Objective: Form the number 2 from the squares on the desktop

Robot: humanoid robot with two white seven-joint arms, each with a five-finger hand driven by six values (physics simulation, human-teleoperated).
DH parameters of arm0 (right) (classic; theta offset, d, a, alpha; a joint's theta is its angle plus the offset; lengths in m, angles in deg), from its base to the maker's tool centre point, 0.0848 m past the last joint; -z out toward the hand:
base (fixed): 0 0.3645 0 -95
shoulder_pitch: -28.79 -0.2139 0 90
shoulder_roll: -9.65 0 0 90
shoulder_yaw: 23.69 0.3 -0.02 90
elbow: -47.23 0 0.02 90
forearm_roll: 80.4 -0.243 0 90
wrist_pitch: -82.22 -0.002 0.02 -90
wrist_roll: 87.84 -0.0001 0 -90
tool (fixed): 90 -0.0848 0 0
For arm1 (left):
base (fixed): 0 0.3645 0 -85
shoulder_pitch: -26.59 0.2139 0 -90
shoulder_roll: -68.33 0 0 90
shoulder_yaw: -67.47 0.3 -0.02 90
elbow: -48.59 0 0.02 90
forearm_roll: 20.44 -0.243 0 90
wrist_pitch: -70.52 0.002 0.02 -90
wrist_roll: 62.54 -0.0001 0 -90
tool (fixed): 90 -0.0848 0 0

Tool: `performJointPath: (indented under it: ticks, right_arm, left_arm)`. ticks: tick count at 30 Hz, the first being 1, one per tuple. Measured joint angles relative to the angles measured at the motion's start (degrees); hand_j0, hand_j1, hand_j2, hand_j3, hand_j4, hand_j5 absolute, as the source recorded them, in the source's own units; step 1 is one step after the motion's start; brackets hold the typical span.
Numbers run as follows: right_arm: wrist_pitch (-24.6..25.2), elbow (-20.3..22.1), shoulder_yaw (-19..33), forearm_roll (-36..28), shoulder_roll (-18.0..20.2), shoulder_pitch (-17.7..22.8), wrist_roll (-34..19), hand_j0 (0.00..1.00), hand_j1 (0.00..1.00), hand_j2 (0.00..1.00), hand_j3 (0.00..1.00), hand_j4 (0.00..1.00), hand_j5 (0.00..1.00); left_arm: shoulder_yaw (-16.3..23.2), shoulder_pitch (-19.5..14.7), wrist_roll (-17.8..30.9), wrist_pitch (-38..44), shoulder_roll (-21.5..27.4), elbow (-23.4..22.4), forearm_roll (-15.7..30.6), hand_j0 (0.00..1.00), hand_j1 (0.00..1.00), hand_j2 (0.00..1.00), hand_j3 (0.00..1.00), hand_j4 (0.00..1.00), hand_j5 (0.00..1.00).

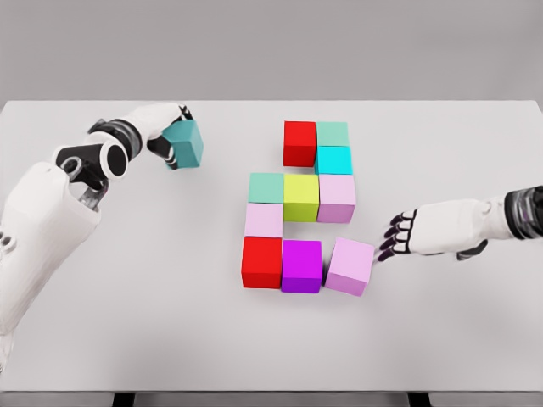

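Two robot hands are in play. The left robot hand [170, 136] is clamped on a teal cube [186, 142], held near the far left of the surface [127, 322], well apart from the others. The right robot hand [416, 231] has its fingers spread, dark fingertips [389, 244] just beside a tilted lilac cube [351, 266] at the figure's lower right. Nine more cubes already sketch most of a 2. They look rigid, light and smooth, probably best gripped on opposite flat faces. Beyond the pale grey surface stands a plain grey wall.
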Motion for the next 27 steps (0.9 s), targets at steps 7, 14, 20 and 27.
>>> performJointPath:
  ticks: [7, 14, 20, 27]
  right_arm:
    - [0.0, -2.3, 0.0, 1.4, -0.6, -0.3, 0.0, 1.00, 1.00, 1.00, 1.00, 1.00, 1.00]
    - [0.0, -2.1, -0.1, 1.3, -2.5, -0.4, 0.0, 1.00, 1.00, 1.00, 1.00, 1.00, 1.00]
    - [0.0, -1.4, 0.0, 1.0, -3.1, -0.4, 0.0, 1.00, 1.00, 1.00, 1.00, 1.00, 1.00]
    - [0.0, -1.1, 0.4, 0.5, -4.0, -1.1, 0.0, 1.00, 1.00, 1.00, 1.00, 1.00, 1.00]
  left_arm:
    - [-0.1, -1.6, 0.0, 0.0, -4.5, -3.2, -4.3, 0.45, 0.45, 0.45, 0.45, 0.45, 0.45]
    - [-0.1, -2.5, 0.0, 0.1, -8.5, -6.0, -8.2, 0.43, 0.43, 0.43, 0.43, 0.43, 0.43]
    - [-0.3, -3.5, 0.0, 0.1, -11.6, -8.3, -11.9, 0.43, 0.43, 0.43, 0.43, 0.43, 0.43]
    - [-0.3, -4.2, 0.0, 0.1, -15.1, -11.6, -14.7, 0.42, 0.42, 0.42, 0.42, 0.42, 0.42]
